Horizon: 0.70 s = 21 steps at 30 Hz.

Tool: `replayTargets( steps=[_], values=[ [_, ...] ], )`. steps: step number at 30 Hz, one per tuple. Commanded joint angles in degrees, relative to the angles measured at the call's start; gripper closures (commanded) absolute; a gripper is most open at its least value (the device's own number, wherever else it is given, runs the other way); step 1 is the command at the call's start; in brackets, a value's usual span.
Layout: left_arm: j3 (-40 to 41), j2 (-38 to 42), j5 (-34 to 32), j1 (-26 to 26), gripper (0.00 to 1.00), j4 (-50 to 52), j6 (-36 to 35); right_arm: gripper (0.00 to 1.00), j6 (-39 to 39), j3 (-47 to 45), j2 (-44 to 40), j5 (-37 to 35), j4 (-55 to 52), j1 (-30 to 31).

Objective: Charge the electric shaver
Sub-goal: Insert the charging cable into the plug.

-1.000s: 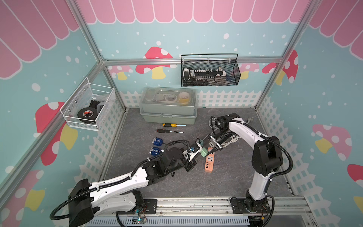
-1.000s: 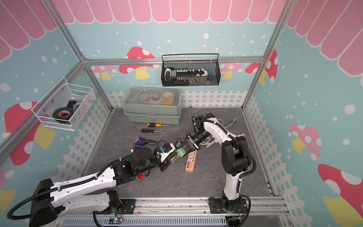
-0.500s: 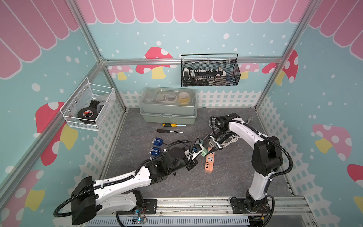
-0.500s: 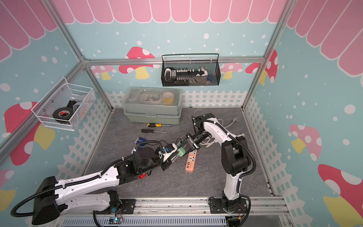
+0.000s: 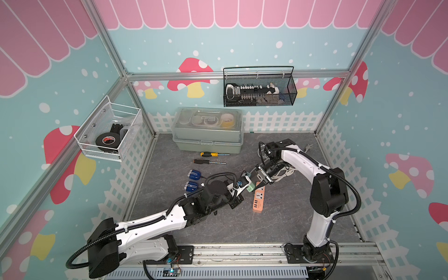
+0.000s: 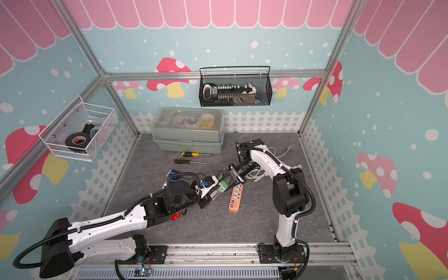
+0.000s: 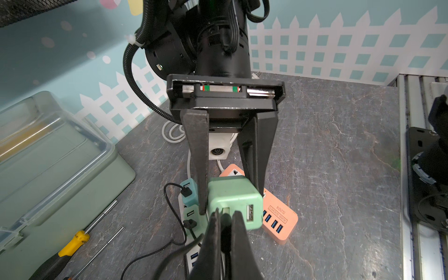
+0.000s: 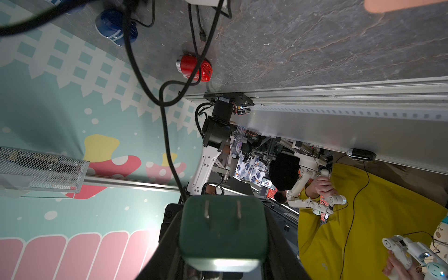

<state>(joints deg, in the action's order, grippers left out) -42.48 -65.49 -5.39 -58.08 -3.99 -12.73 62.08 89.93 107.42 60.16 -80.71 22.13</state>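
The right end effector point(image 7: 232, 203) is seen partly closed on a mint-green USB adapter point(image 7: 236, 194), which is gripped by two opposite sides and held clear of the surface point(image 7: 339, 169), near one end of an orange power strip point(image 7: 278, 219) that lies flat there. The adapter's two flat prongs point(image 8: 207, 209) are left bare and are turned toward the right wrist. The left end effector point(image 7: 226, 214) is closed tight on a black USB plug point(image 7: 226, 232), and the plug's metal tip is set at one of the adapter's two ports; how far it is seated cannot be told. The red shaver point(image 8: 194, 68) is found lying on the surface beneath the left arm, well apart from the adapter. It is crossed by a thin black cable point(image 8: 167, 135), but whether that cable is plugged into it cannot be told
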Motion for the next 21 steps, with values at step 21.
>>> replayTargets(
  steps=[21],
  values=[
    [4.73,-0.74,-2.18,-0.31,1.00,-4.37,-9.22,1.00,2.18,2.79,-0.98,5.20,-2.13,1.25]
  ],
)
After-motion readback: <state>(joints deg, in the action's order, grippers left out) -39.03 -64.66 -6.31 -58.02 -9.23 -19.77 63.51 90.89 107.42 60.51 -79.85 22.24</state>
